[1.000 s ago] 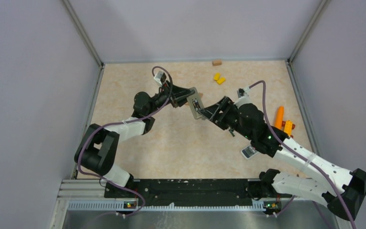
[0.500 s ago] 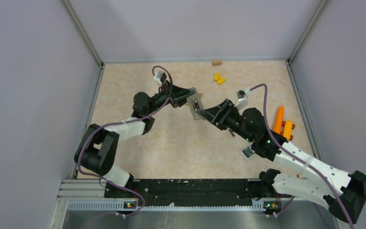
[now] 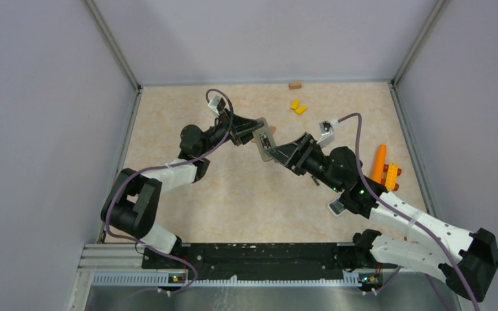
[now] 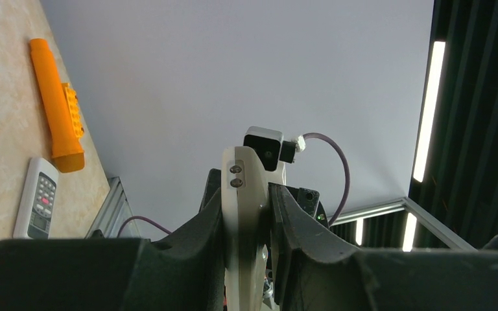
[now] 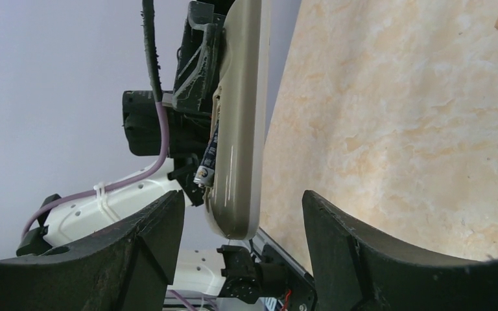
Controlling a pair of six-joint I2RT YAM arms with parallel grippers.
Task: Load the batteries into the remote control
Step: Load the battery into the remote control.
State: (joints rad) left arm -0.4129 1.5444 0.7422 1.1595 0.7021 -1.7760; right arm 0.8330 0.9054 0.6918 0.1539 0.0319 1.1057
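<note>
The right end effector (image 5: 241, 201) stands spread, one finger on either side of the remote control (image 5: 245, 97), touching nothing and carrying nothing. A battery (image 5: 204, 165) lies in the remote's open back with its metal end showing near the lower edge, and it looks only partly seated. If the right fingers close or push off-line, they could flick that battery out of its bay or lever the remote askew. The left end effector (image 4: 246, 194) pinches the remote and holds it up off the tabletop (image 5: 395, 129). A hard push could therefore make the smooth casing twist or slip in that grip and fall. A loosened battery would likely roll away across the tabletop, perhaps toward the second remote (image 3: 337, 207) and the orange torch (image 3: 379, 161).
</note>
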